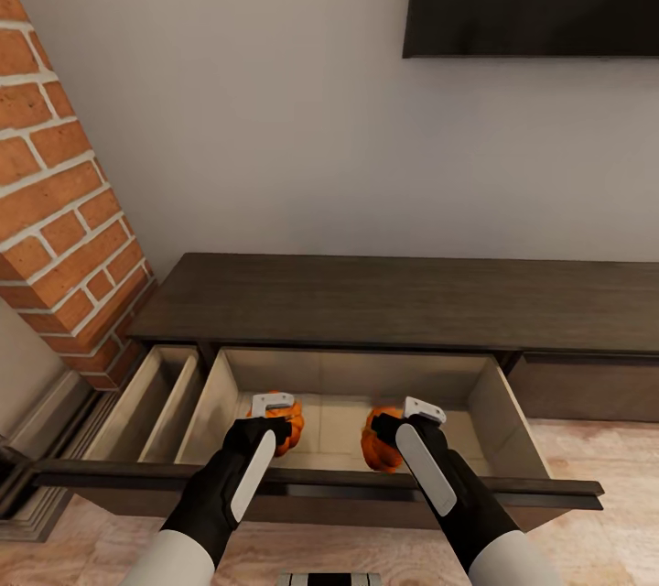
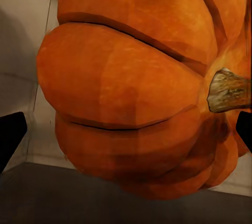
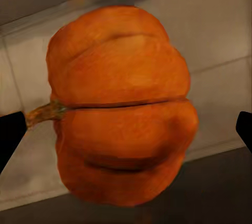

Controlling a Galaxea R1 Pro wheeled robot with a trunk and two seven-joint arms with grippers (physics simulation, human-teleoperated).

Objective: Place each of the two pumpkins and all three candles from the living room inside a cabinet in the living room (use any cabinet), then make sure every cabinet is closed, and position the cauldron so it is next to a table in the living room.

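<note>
Left gripper (image 1: pixel 275 421): spread wide, pumpkin (image 1: pixel 286 428) between its fingers, seemingly let go.
Right gripper (image 1: pixel 403 428): likewise spread around the second pumpkin (image 1: pixel 377 445).
Pumpkins: inside the cabinet's open drawer (image 1: pixel 490 412).
Remaining, I judged: candles, closing drawers, cauldron.

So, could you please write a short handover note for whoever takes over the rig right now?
Left hand: over the open drawer of the cabinet, with a pumpkin between its fingers; the fingertips sit wide at the picture's edges, so the grip is unclear.
Right hand: same, with the second pumpkin; grip also unclear.
Done: both pumpkins are down inside the big pale drawer.
Left: confirm both are released, withdraw, fetch three candles, shut this drawer and the narrower open one beside it, then place the cauldron by the table.
</note>
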